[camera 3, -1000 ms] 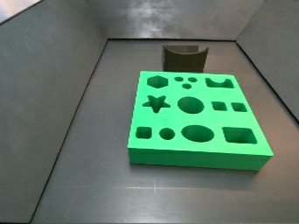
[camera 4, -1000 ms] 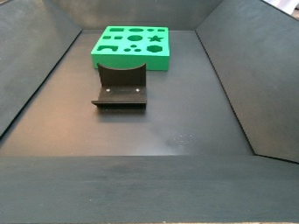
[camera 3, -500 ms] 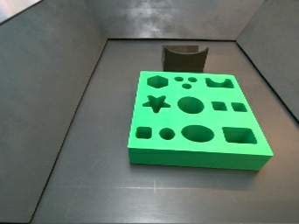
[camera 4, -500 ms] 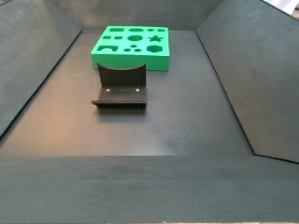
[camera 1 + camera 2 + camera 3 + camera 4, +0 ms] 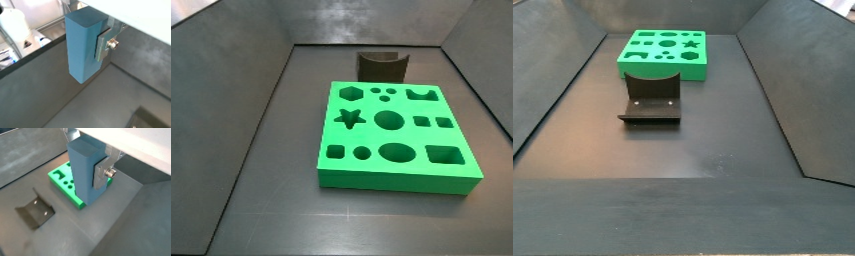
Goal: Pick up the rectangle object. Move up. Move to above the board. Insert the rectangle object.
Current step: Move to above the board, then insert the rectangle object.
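Dark counter (image 5: 714, 150) is seen below; block (image 5: 85, 170) is gripped by the tool (image 5: 93, 172), held up beside the board (image 5: 63, 183).

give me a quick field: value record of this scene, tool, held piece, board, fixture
tool: seen only in the wrist views, out of frame in both side views, raised above the floor
tool state: shut on the rectangle object
rectangle object: light blue, upright between the fingers
board: green, flat on the floor, every visible cutout unfilled
fixture: dark bracket on the floor right beside the board
task stage: block picked up and lifted, not yet inserted
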